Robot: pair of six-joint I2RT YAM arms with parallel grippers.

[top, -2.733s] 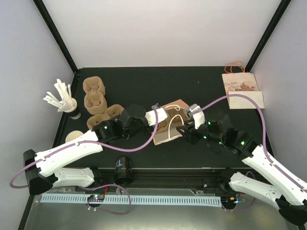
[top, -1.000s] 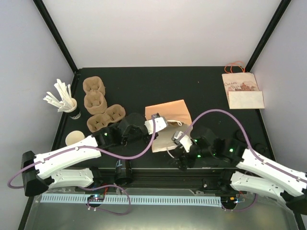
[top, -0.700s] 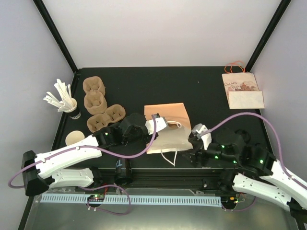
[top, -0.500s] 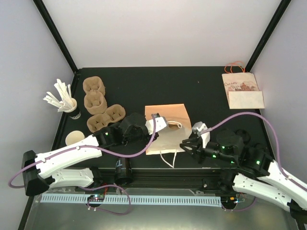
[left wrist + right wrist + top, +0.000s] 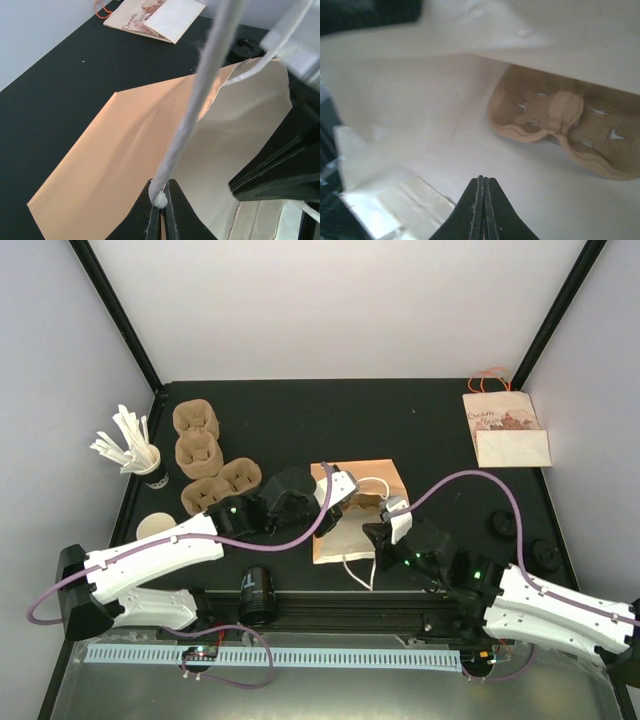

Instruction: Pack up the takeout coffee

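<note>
Centrally on the black table lies the kraft paper bag, on its side with its mouth held open between the two arms. Well apart from it, in the far right corner, a printed paper bag lies flat. Along the left side sit several spare pulp carriers, with a cup of white stirrers just beside them at the edge and a pale lid nearer the arm bases. Inside the kraft bag, the right wrist view shows a pulp cup carrier resting on the lower wall beneath the raised upper wall. The left gripper pinches the bag's white cord handle between pressed-together fingers, the cord running taut up from them. The right gripper reaches into the bag's mouth, its fingers pressed tight together with nothing between them, apart from the carrier.
</note>
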